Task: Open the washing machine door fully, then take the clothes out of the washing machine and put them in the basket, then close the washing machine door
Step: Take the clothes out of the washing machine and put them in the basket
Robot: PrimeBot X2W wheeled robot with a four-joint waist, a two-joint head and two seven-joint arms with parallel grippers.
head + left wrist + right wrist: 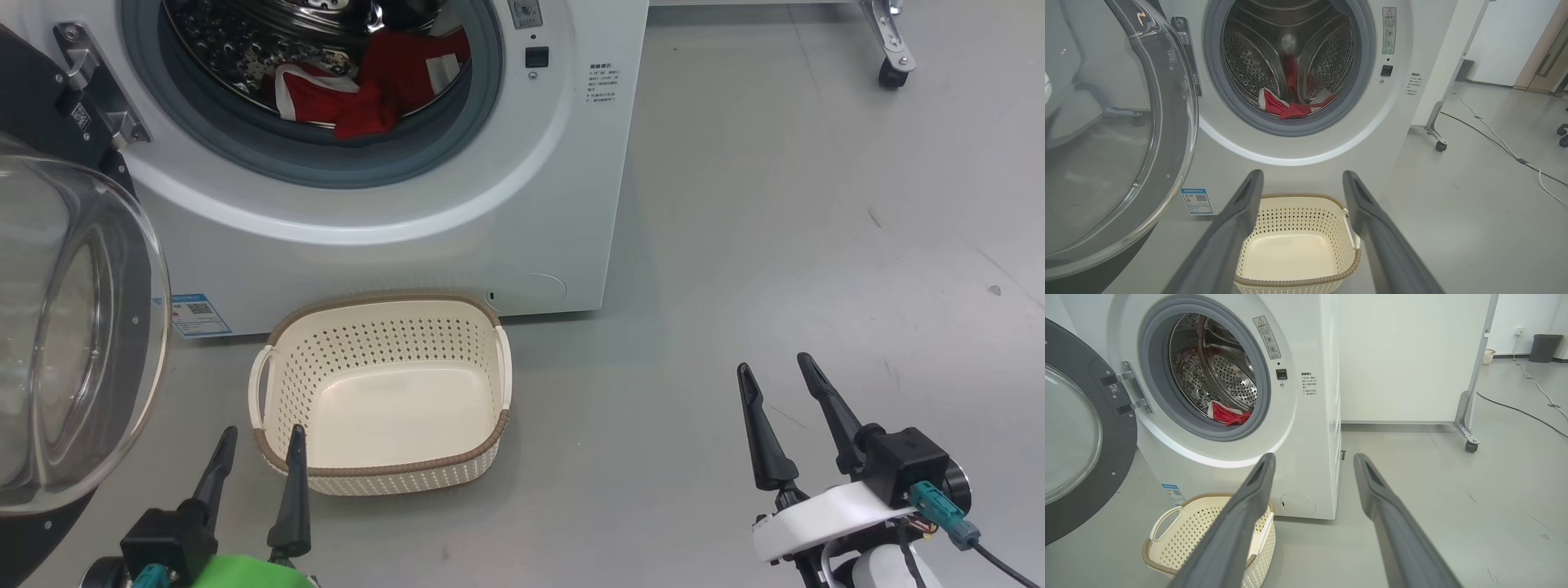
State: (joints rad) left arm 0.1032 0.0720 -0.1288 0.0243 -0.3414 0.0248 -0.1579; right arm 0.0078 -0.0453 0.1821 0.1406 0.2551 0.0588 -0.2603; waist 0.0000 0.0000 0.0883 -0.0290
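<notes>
Washer open, red clothes low in its steel drum.
The door, glossy black rim around bulging glass, stands swung wide, cut off by the frame. The left end effector, fingers parted, hovers before a perforated cream basket. The grey gasket hides part of the clothes. The right end effector is spread, holding nothing.

A: Where are the clothes?
B: Inside the washing machine, its door swung open at left.
A: And the basket?
B: On the floor before it; left gripper by its near corner, right gripper well apart, both with fingers spread.
</notes>
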